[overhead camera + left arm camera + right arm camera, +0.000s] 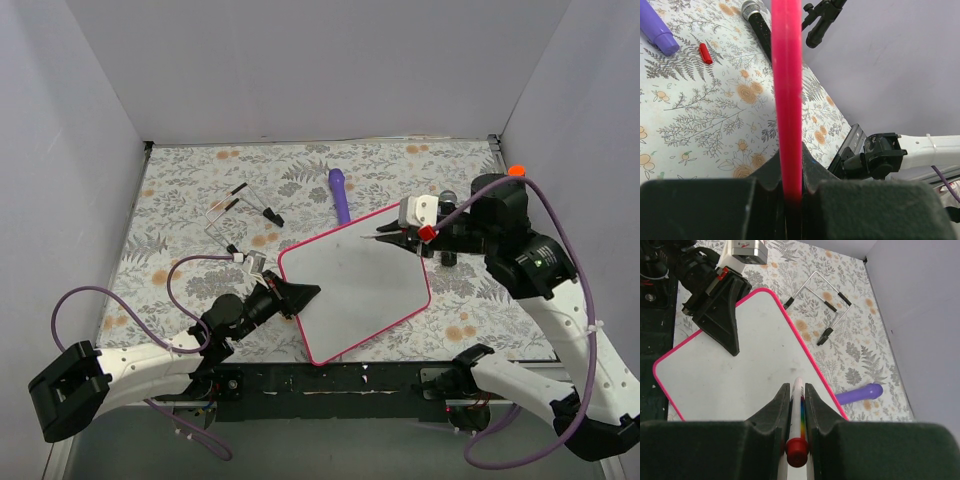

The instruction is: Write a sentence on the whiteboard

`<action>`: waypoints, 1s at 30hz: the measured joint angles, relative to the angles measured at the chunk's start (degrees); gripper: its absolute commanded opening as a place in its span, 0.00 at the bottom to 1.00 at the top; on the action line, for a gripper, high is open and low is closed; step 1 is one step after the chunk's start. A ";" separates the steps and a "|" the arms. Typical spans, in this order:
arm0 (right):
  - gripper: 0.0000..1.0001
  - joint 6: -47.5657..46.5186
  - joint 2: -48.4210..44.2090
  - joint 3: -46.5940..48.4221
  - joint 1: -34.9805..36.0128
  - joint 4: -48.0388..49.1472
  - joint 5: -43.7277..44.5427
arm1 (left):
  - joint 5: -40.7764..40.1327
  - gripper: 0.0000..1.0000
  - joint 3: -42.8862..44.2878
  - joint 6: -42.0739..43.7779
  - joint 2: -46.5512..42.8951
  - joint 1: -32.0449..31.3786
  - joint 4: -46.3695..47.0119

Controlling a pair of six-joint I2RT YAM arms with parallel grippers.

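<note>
Clamping whiteboard (360, 285), left end effector (312, 291) (marker (799, 407) in right end effector (794, 389)).

- The whiteboard (355, 285) fills the middle of the table; its face lies open between the two grippers.
- The left gripper (300, 297) clamps the board's left edge and blocks that side.
- The right gripper (395, 235), closed on a pen (798, 390), hangs over the far right corner.
- A purple stick (339, 194) lies just beyond the far edge.
- A wire stand (240, 215) sits far left, with open cloth (190, 170) between it and the stick.
- Walls (300, 70) close three sides.
</note>
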 measured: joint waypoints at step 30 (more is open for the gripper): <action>0.01 -11.41 -0.11 -10.12 8.17 -7.50 -2.47 | -0.42 0.00 4.55 0.90 3.04 -1.42 -2.69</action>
